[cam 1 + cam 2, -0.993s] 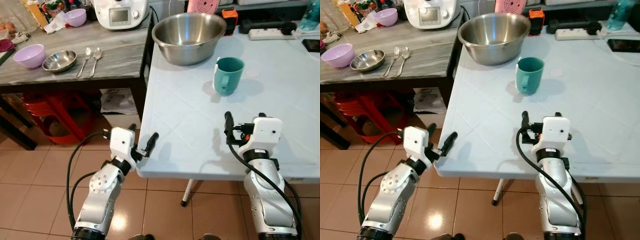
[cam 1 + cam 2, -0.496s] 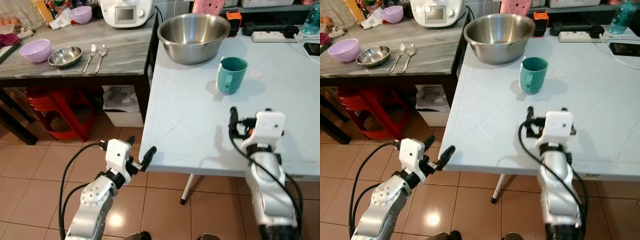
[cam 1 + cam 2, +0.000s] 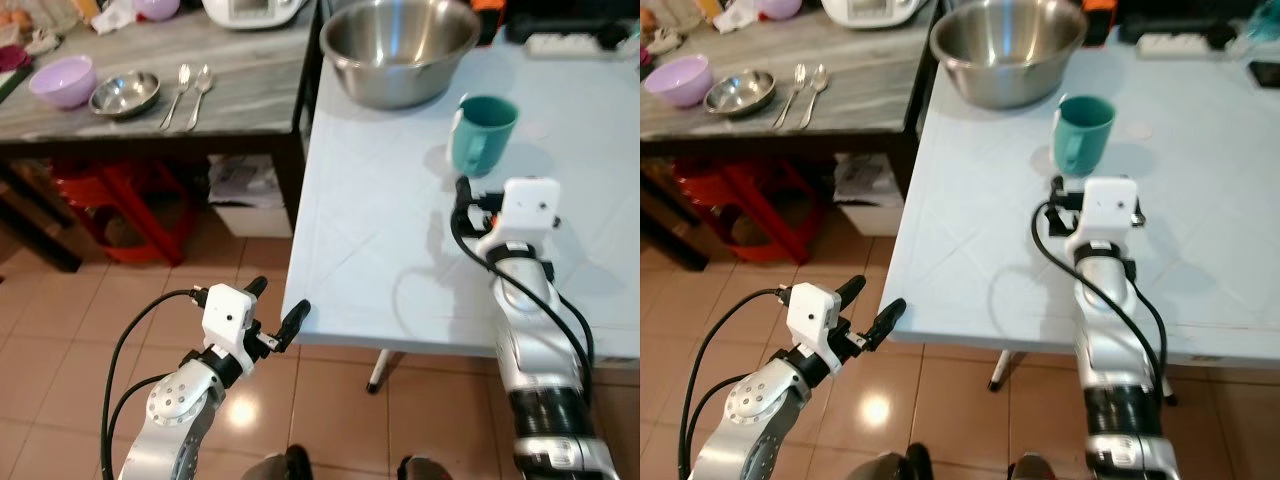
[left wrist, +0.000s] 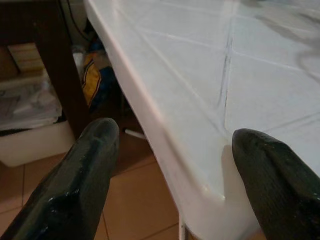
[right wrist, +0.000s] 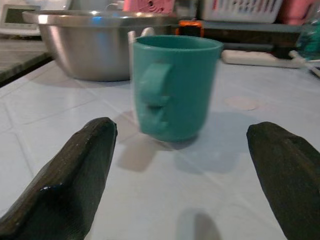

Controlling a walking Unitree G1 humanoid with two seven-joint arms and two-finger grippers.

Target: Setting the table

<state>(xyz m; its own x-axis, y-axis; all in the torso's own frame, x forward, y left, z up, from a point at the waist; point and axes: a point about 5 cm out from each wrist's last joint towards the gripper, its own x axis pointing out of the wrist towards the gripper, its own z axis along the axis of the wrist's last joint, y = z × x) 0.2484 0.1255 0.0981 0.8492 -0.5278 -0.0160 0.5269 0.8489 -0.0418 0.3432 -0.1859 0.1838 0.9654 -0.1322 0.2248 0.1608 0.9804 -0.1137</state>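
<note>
Right gripper (image 5: pixel 175 200) hovers low over the pale blue plastic table (image 3: pixel 380 230), fingers (image 5: pixel 70 180) spread wide and empty, aimed straight at the teal ceramic mug (image 3: pixel 481 133). Mug stands upright on the table, handle turned toward the gripper, near the fingertips but apart from them, no contact. Just behind the mug sits the large stainless steel mixing bowl (image 3: pixel 402 48), upright, near the table's far left corner; mug and bowl close but apart. Left gripper (image 3: pixel 277 309) sits low off the table's near left corner, over the reddish-brown tiled floor (image 3: pixel 60 340), fingers (image 4: pixel 75 185) wide apart, holding nothing; in the left wrist view the table corner lies between the two fingers, not touched. To the left, the grey wood-grain side table (image 3: pixel 150 100) carries a lilac plastic bowl (image 3: pixel 62 80), a small shallow steel dish (image 3: pixel 125 94) just beside it, and a steel fork (image 3: pixel 178 84) and steel spoon (image 3: pixel 200 82) lying side by side right of the dish. Red plastic stool (image 3: pixel 110 200) under that side table. White power strip (image 3: pixel 1165 43) at the far edge of the blue table, blurred.
</note>
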